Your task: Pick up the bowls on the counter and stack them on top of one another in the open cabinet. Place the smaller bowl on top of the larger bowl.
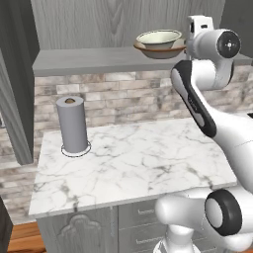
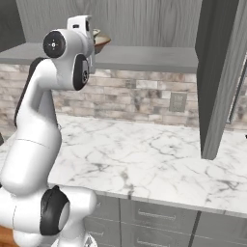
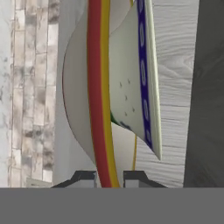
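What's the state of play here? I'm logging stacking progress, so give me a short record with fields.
small bowl: nested in the large bowl
large bowl: held above the cabinet shelf, near its front edge
cabinet: open, both bowls held above the shelf
gripper: shut on the large bowl's rim, up at the shelf
counter: bears a paper-towel roll at the left rear
paper-towel roll: upright
task: stack made, rim not yet released

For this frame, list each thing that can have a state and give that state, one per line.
Smaller bowl: upright, nested inside the larger bowl.
Larger bowl: upright above the open cabinet's shelf, its rim between the gripper's fingers.
Gripper: shut on the larger bowl's rim.
Open cabinet: door swung open.
Paper-towel roll: standing upright on the counter.
Drawers: closed.
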Robot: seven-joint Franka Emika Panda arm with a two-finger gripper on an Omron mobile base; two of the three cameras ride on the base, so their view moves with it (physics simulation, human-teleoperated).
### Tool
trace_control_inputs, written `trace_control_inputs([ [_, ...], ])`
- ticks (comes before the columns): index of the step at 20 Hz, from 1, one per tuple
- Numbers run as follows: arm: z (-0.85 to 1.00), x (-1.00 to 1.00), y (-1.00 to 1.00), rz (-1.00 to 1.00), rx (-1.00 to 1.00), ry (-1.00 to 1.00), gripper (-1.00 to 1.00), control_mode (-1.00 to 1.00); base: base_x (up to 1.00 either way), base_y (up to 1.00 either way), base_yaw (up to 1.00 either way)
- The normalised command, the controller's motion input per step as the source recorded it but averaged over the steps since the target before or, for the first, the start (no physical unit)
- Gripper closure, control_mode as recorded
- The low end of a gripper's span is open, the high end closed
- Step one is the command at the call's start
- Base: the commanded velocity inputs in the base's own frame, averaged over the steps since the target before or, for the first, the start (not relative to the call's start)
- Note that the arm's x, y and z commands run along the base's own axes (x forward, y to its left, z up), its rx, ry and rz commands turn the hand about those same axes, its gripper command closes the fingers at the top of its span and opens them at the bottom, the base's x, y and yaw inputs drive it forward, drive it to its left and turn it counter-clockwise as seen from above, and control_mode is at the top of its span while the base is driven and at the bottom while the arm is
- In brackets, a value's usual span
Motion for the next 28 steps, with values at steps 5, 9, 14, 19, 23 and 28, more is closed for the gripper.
trace_control_inputs([
  [5,-0.11,0.47,0.05,-0.03,0.00,0.00,1.00,-1.00,0.00,0.00,0.00],
  [9,-0.08,0.46,0.02,-0.02,0.00,0.00,1.00,-1.00,0.00,0.00,0.00],
  [14,-0.06,0.40,0.00,0.00,0.00,0.03,1.00,-1.00,0.00,0.00,0.00],
  [19,0.00,0.16,-0.07,0.02,0.02,0.09,1.00,-1.00,0.00,0.00,0.00],
  [23,0.00,0.10,-0.09,0.02,0.01,0.13,1.00,-1.00,0.00,0.00,0.00],
  [28,0.00,0.00,0.00,0.00,0.00,0.00,1.00,-1.00,0.00,0.00,0.00],
])
